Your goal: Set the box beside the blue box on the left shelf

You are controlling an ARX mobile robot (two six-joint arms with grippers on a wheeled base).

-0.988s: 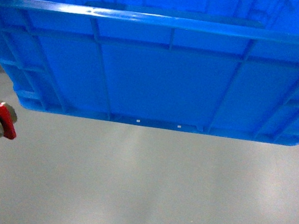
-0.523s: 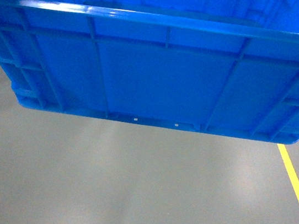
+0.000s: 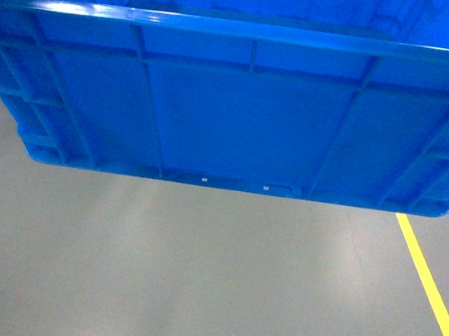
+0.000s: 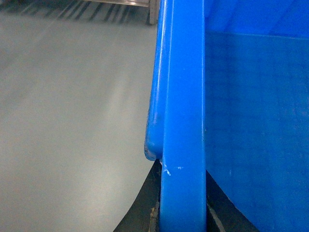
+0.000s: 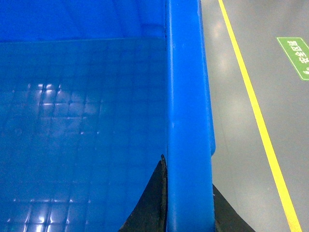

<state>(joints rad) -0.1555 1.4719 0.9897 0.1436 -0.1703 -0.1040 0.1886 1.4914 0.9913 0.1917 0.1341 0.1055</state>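
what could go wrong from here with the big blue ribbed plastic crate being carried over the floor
1. The large bright-blue ribbed plastic crate fills the head view, so the shelf ahead may go unseen.
2. It hangs above the grey floor, each gripper clamping only a thin rim: left gripper, right gripper. A jolt might let it slip.
3. The yellow floor line slants across the right side, hinting at possible drift.

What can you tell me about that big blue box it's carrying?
The box is a bright blue, glossy plastic crate, open on top, with ribbed walls, a thick rim and a grid-patterned bottom inside. It looks empty. It hangs level above the grey floor, touching nothing below. A dark claw finger sits at its left rim, another at its right rim.
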